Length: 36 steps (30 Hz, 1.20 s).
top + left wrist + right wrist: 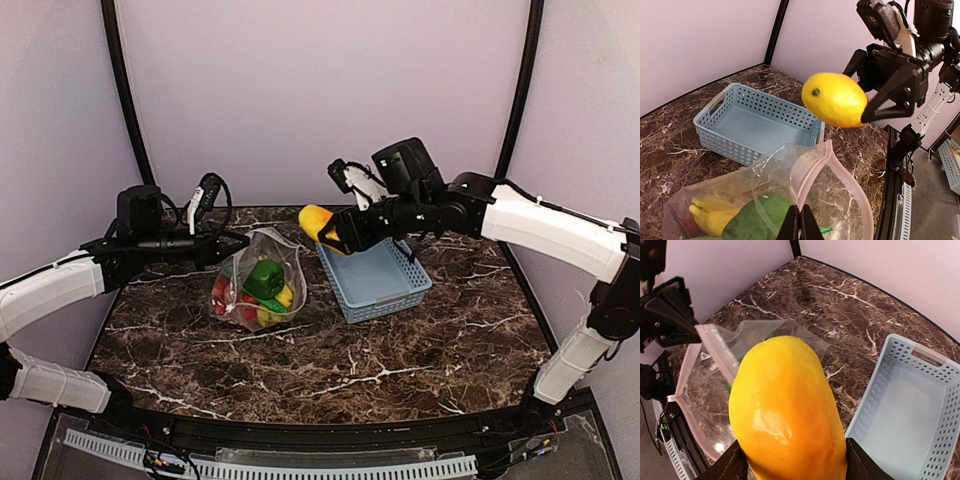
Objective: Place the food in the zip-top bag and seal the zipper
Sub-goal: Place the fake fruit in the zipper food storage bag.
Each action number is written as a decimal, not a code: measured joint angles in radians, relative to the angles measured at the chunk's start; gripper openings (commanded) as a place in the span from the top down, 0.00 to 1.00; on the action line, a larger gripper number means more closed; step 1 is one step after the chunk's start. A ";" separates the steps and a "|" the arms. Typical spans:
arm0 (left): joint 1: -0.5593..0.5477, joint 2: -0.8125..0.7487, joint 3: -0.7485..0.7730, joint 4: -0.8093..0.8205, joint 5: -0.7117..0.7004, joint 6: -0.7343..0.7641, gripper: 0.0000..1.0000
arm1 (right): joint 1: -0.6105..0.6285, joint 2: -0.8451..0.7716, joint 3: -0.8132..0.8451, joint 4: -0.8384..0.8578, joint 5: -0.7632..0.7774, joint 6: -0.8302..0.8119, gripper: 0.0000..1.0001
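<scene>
**Yellow fruit held clear of the table beside the bag mouth, three views.**

Top view: the right gripper, jaws clamped on a yellow fruit, holds it between the blue basket on the right and the zip-top bag standing left of centre on the table. The left gripper meets the bag's left rim, but the contact is hard to make out. Green, red and yellow food inside blurs through the plastic. Left wrist: jaws together on the pinkish zipper; the bag is cut off below. Right wrist: the fruit hides most of both fingers.
</scene>
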 measured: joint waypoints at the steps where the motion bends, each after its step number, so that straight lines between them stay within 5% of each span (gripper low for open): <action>1: 0.000 0.000 0.000 0.003 0.006 -0.003 0.99 | 0.032 0.003 0.004 -0.013 0.004 0.008 0.51; 14: 0.000 -0.004 -0.003 0.006 0.018 -0.006 0.99 | 0.254 0.208 0.237 -0.130 0.019 0.023 0.50; 36: 0.000 -0.030 -0.013 0.006 0.017 -0.006 0.99 | 0.272 0.425 0.468 -0.356 0.040 0.053 0.47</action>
